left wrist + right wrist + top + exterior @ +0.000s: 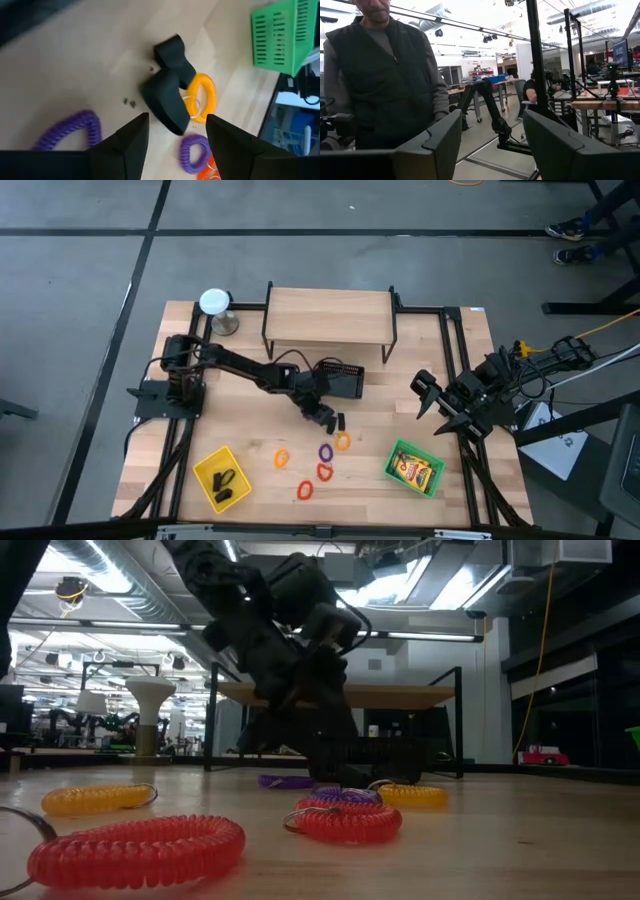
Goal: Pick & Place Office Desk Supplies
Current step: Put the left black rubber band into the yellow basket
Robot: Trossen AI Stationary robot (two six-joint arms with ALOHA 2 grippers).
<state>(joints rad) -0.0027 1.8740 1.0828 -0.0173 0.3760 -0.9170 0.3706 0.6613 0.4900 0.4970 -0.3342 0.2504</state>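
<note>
My left gripper (325, 417) is open and reaches over the table's middle, just beside a small black clip (340, 421). In the left wrist view the clip (169, 95) lies on the wood ahead of my open fingers (131, 136), with no touch visible. An orange ring (203, 95) lies against the clip, and purple rings (75, 127) lie nearby. More red, orange and purple rings (325, 471) are scattered toward the near edge. Yellow packs (416, 471) lie in the green tray. My right gripper (428, 395) waits open, raised at the table's right side.
A yellow tray (207, 467) with black clips sits near left, and the green tray (399, 449) near right. A black mesh basket (342, 379) lies in front of the wooden shelf riser (328, 315). A white-topped round metal object (215, 303) stands far left. A person (380, 75) stands beyond the table.
</note>
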